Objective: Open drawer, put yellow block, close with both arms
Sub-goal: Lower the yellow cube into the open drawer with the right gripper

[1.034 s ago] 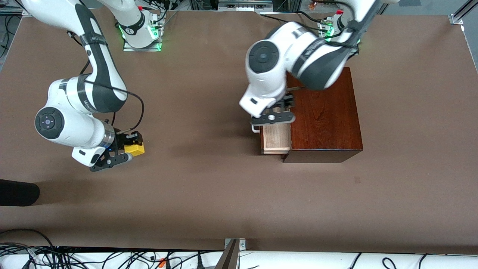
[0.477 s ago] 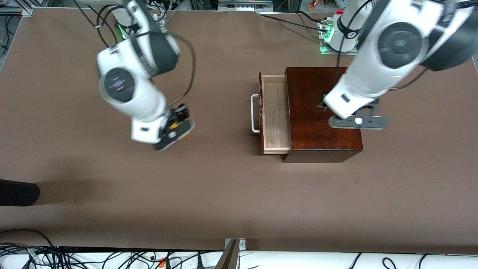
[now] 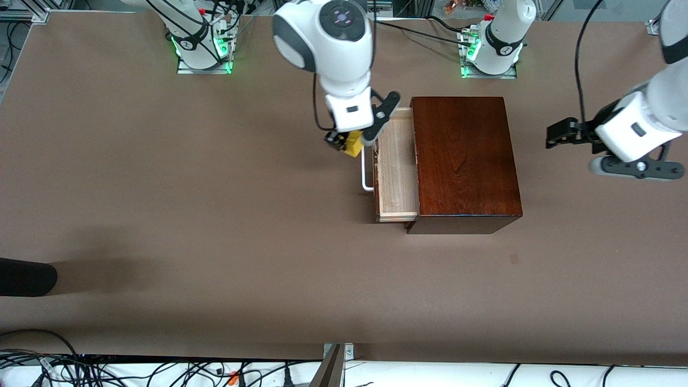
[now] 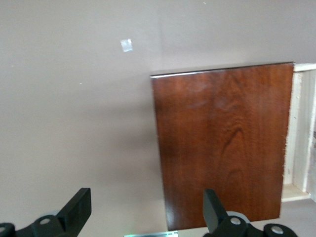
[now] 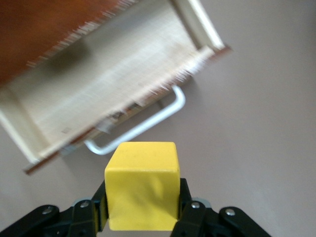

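The mahogany box (image 3: 465, 161) stands with its drawer (image 3: 398, 166) pulled out toward the right arm's end, and the pale tray holds nothing. The white handle (image 3: 367, 167) shows on the drawer's front. My right gripper (image 3: 349, 144) is shut on the yellow block (image 3: 353, 145) and hangs over the table right beside the handle. In the right wrist view the block (image 5: 142, 185) sits between the fingers (image 5: 101, 207), with the handle (image 5: 143, 126) and tray (image 5: 108, 84) ahead. My left gripper (image 3: 553, 135) is open, over bare table at the left arm's end; its wrist view shows the box (image 4: 222, 143) past the gripper (image 4: 145, 212).
The arm bases (image 3: 201, 48) (image 3: 492, 48) stand along the table edge farthest from the front camera. A dark object (image 3: 24, 277) lies at the right arm's end, near the front edge. Cables (image 3: 161, 371) run along the front rail.
The right arm has swung the yellow block from its own end of the table to beside the drawer's handle. The left arm has left the drawer and box, moving out toward its end.
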